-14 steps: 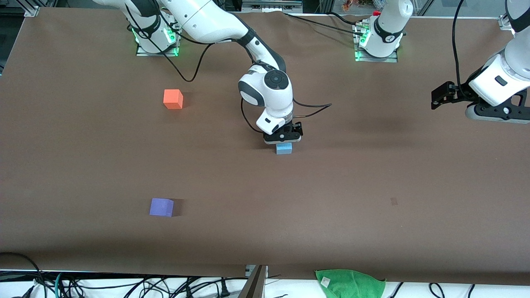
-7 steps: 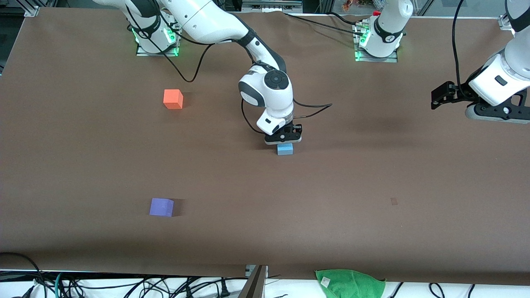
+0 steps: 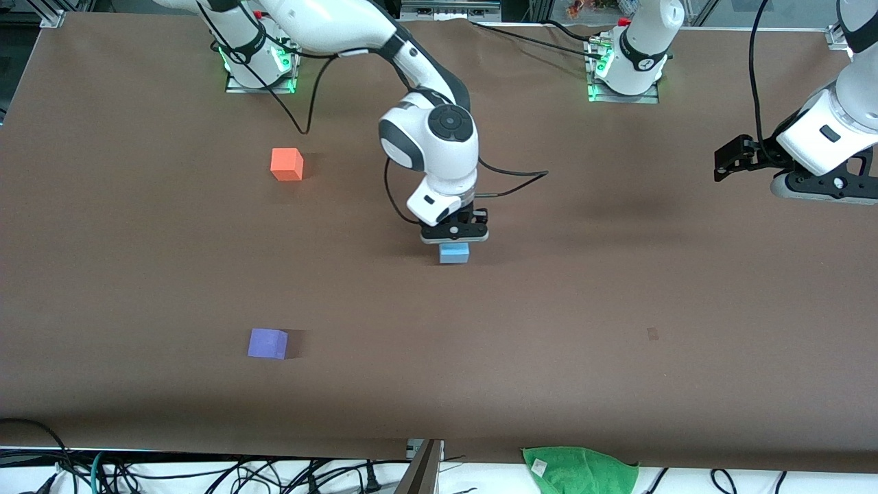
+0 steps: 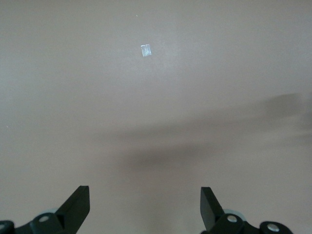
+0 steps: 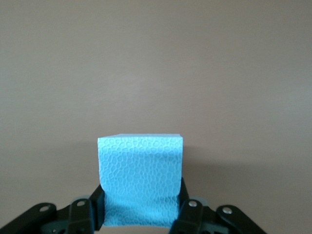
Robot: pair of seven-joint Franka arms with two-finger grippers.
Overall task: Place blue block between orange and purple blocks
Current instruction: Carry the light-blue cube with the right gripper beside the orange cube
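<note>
While the right gripper (image 3: 453, 241) clamped the blue block (image 3: 453, 253) | gap between orange block (image 3: 286, 164) and purple block (image 3: 267, 343) lay toward the right arm's end | left gripper (image 4: 145, 207) waited, fingers apart, empty.

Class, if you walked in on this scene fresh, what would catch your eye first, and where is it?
The right gripper at mid-table, its fingers shut on the blue block. Next, the orange block near the right arm's base and the purple block nearer the camera. The left gripper waits open over bare table.
</note>
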